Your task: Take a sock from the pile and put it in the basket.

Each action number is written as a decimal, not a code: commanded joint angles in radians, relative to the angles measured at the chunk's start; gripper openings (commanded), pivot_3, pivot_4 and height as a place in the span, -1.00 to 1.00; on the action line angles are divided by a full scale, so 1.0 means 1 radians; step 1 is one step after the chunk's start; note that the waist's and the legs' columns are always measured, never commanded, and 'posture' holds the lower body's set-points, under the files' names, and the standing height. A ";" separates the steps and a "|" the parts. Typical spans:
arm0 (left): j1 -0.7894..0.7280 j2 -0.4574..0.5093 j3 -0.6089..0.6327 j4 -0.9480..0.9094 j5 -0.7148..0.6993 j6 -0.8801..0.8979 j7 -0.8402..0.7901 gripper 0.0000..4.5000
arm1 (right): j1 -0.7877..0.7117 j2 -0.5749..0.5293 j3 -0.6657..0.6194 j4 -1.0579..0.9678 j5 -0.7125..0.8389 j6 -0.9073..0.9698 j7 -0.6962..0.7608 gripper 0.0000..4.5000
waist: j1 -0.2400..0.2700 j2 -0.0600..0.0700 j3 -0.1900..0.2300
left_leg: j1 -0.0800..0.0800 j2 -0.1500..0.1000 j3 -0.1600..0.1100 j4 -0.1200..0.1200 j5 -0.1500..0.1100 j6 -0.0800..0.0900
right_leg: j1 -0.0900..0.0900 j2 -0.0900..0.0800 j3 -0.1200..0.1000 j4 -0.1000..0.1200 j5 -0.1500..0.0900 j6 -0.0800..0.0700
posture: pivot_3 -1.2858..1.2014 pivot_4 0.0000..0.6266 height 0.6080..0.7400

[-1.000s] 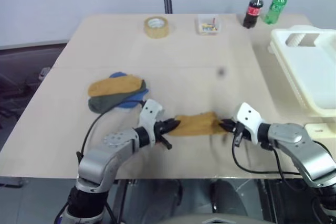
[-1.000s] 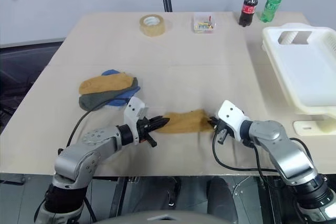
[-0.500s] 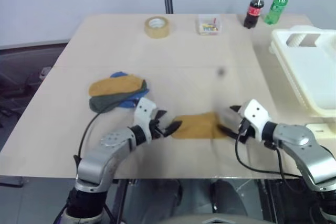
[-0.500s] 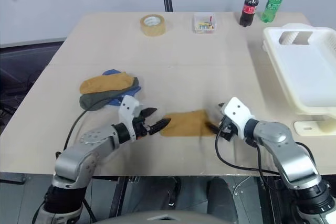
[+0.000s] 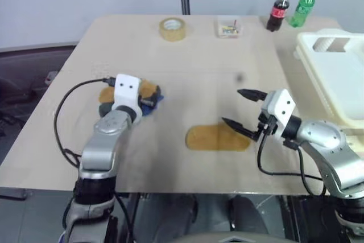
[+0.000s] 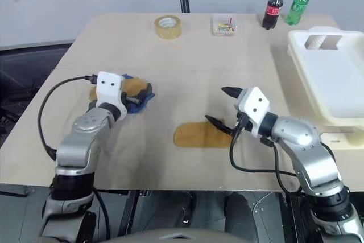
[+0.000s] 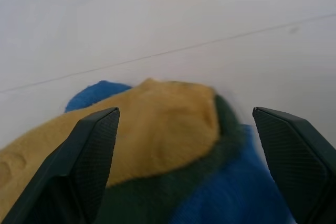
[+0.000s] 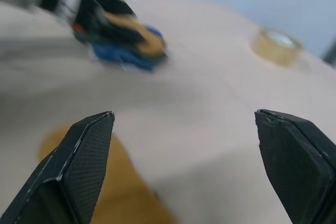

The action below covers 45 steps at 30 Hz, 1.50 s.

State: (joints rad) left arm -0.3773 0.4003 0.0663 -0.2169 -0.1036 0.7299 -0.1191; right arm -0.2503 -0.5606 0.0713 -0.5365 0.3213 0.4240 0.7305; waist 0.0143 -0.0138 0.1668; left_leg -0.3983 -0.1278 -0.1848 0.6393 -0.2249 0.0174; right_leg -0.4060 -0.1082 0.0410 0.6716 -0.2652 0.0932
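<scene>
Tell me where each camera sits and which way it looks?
Left eye and right eye views: on the head, looking down over the table; both arms show, with the lone sock, basket and tape roll.
Left wrist view: on the left arm, facing the sock pile between its open end effector.
Right wrist view: on the right arm, looking across the table past its open end effector.
Shared: wrist views both show pile and tape roll.

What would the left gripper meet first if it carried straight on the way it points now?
Probably the pile: the open left gripper frames its mustard-yellow top sock, directly ahead, though depth is unclear.
</scene>
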 commanded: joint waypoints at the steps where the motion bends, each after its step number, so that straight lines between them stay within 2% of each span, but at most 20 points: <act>1: -0.051 -0.020 -0.025 0.071 0.064 -0.014 0.051 0.94 | -0.027 -0.005 -0.007 0.005 0.013 -0.027 0.020 0.98 | 0.000 0.000 0.000 | 0.000 0.000 0.000 0.000 0.000 0.000 | 0.000 0.000 0.000 0.000 0.000 0.000 | 0.03 -0.52 1.00; 6: -0.108 -0.067 -0.025 0.167 0.089 -0.015 0.088 0.94 | -0.051 -0.013 -0.013 0.017 0.024 -0.036 0.048 0.98 | -0.004 -0.001 0.000 | -0.002 0.000 0.000 0.000 0.000 0.000 | -0.001 0.000 0.000 -0.001 0.000 0.000 | 0.03 -0.52 1.00; 12: -0.137 -0.095 -0.032 0.195 0.101 -0.023 0.093 0.94 | -0.062 -0.020 -0.017 0.018 0.031 -0.038 0.062 0.98 | -0.003 -0.001 0.000 | -0.002 0.000 0.000 0.000 0.000 0.000 | -0.002 0.000 0.000 0.000 0.000 0.000 | 0.03 -0.52 1.00; 15: -0.145 -0.109 -0.027 0.206 0.118 -0.019 0.117 0.63 | -0.060 -0.021 -0.019 0.016 0.031 -0.037 0.061 1.00 | -0.003 -0.001 0.000 | -0.002 0.000 0.000 0.000 0.000 0.000 | -0.002 0.000 0.000 0.000 0.000 0.000 | 0.03 -0.52 1.00; 17: -0.149 -0.114 -0.025 0.216 0.131 -0.027 0.132 0.19 | -0.059 -0.022 -0.019 0.015 0.030 -0.038 0.061 1.00 | -0.003 -0.001 0.000 | -0.002 0.000 0.000 0.000 0.000 0.000 | -0.002 0.000 0.000 0.000 0.000 0.000 | 0.03 -0.52 1.00; 18: -0.151 -0.116 -0.024 0.220 0.137 -0.033 0.138 0.06 | -0.059 -0.023 -0.019 0.016 0.030 -0.037 0.061 1.00 | -0.004 -0.001 0.000 | -0.002 0.000 0.000 0.000 0.000 0.000 | -0.002 0.000 0.000 0.000 0.000 0.000 | 0.03 -0.52 1.00; 19: -0.151 -0.117 -0.023 0.222 0.140 -0.037 0.139 -0.25 | -0.059 -0.023 -0.019 0.015 0.030 -0.037 0.060 1.00 | -0.004 -0.001 0.000 | -0.002 0.000 0.000 0.000 0.000 0.000 | -0.002 0.000 0.000 0.000 0.000 0.000 | 0.03 -0.52 1.00; 20: -0.151 -0.119 -0.024 0.217 0.139 -0.040 0.135 -0.35 | -0.059 -0.024 -0.019 0.016 0.029 -0.038 0.060 1.00 | -0.004 -0.001 0.000 | -0.002 0.000 0.000 0.000 0.000 0.000 | -0.002 0.000 0.000 0.000 0.000 0.000 | 0.03 -0.52 1.00; 27: -0.130 -0.116 -0.026 0.181 0.121 -0.042 0.094 -0.35 | -0.062 -0.028 -0.017 0.018 0.025 -0.042 0.059 1.00 | -0.004 -0.001 0.000 | -0.002 0.000 0.000 0.000 0.000 0.000 | -0.002 0.000 0.000 0.000 0.000 0.000 | 0.03 -0.52 1.00; 29: -0.126 -0.118 -0.018 0.177 0.117 -0.042 0.088 -0.06 | -0.064 -0.027 -0.015 0.022 0.023 -0.045 0.060 1.00 | -0.003 -0.001 0.000 | -0.002 0.000 0.000 0.000 0.000 0.000 | -0.002 0.000 0.000 0.000 0.000 0.000 | 0.03 -0.52 1.00; 32: -0.125 -0.119 -0.014 0.173 0.123 -0.046 0.092 0.49 | -0.065 -0.027 -0.014 0.024 0.022 -0.048 0.060 1.00 | -0.004 -0.001 0.000 | -0.002 0.000 0.000 0.000 0.000 0.000 | -0.002 0.000 0.000 0.000 0.000 0.000 | 0.03 -0.52 1.00; 34: -0.124 -0.120 -0.014 0.170 0.130 -0.052 0.101 0.95 | -0.064 -0.027 -0.013 0.025 0.021 -0.051 0.061 1.00 | -0.004 -0.001 0.000 | -0.002 0.000 0.000 0.000 0.000 0.000 | -0.002 0.000 0.000 0.000 0.000 0.000 | 0.03 -0.52 1.00; 45: -0.144 -0.121 -0.033 0.179 0.166 -0.107 0.118 0.98 | -0.064 -0.027 -0.010 0.033 0.008 -0.063 0.060 1.00 | -0.003 -0.001 0.000 | -0.002 0.000 0.000 0.000 0.000 0.000 | -0.002 0.000 0.000 0.000 0.000 0.000 | 0.03 -0.52 1.00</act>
State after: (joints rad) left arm -0.5051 0.2765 0.0299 0.0091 0.0439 0.6555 -0.0159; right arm -0.2970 -0.5827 0.0727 -0.4871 0.3240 0.3843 0.7883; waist 0.0108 -0.0146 0.1668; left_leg -0.3998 -0.1279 -0.1845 0.6392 -0.2249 0.0174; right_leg -0.4077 -0.1084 0.0415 0.6716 -0.2650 0.0933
